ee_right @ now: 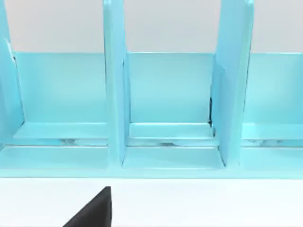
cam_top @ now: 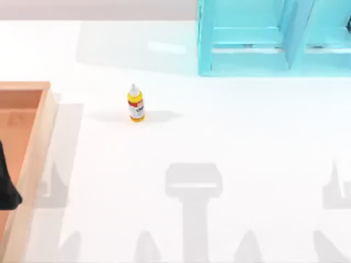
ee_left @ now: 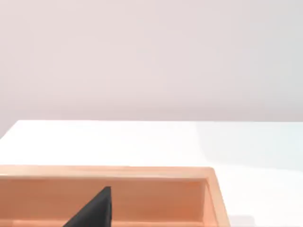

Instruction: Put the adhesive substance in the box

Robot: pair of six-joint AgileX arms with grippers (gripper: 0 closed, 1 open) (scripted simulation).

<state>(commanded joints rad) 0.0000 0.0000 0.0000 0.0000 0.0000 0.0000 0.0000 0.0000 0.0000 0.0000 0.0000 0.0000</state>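
The adhesive substance (cam_top: 135,103) is a small yellow bottle with a white pointed cap and a white-and-red label. It stands upright on the white table, left of the middle. The box (cam_top: 34,143), a shallow light-brown wooden tray with raised rims, lies at the table's left edge, well to the left of the bottle. A dark part of my left gripper (cam_top: 6,189) hangs over the box's inside, also seen as a black tip (ee_left: 94,210) below the box's far rim (ee_left: 109,171). A black tip of my right gripper (ee_right: 94,210) faces the shelf unit, far from the bottle.
A turquoise-blue shelf unit (cam_top: 274,38) with upright dividers (ee_right: 115,94) stands at the back right of the table. Bare white tabletop (cam_top: 219,137) stretches between the bottle, the box and the shelf, crossed by grey shadows near the front edge.
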